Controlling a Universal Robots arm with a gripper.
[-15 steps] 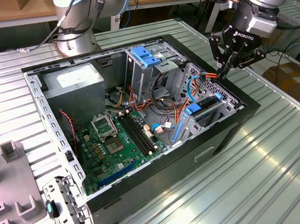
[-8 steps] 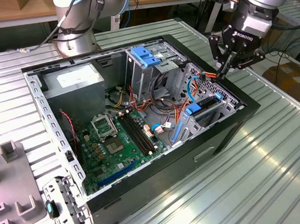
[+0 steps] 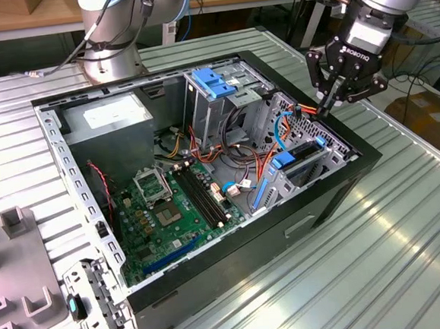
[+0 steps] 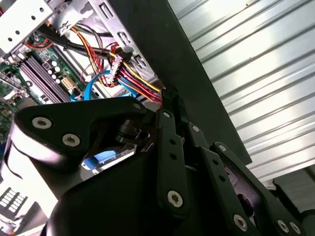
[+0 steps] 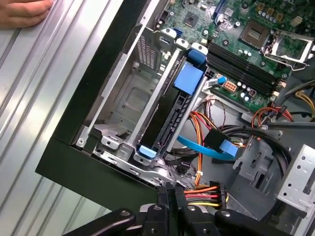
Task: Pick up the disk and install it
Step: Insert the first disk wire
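The disk (image 5: 173, 114) stands edge-on in a slot of the grey drive cage (image 5: 125, 101), a dark slab with blue plastic at both ends. In the exterior view the disk (image 3: 304, 153) sits in the cage at the case's corner towards the exterior view's right. My gripper (image 3: 328, 109) hangs just above the case wall beside that cage, shut on a power cable (image 5: 204, 195) of red, orange and yellow wires. In both wrist views the gripper (image 4: 168, 97) (image 5: 170, 195) has its fingertips closed on the wire bundle.
The open black computer case (image 3: 337, 193) lies on a ribbed metal table (image 3: 395, 257). Inside are a motherboard (image 3: 170, 206), a grey power-supply box (image 3: 109, 116), a blue-latched cage (image 3: 215, 81) and a loose blue data cable (image 5: 216, 147). A person's hand (image 5: 19, 12) rests on the table.
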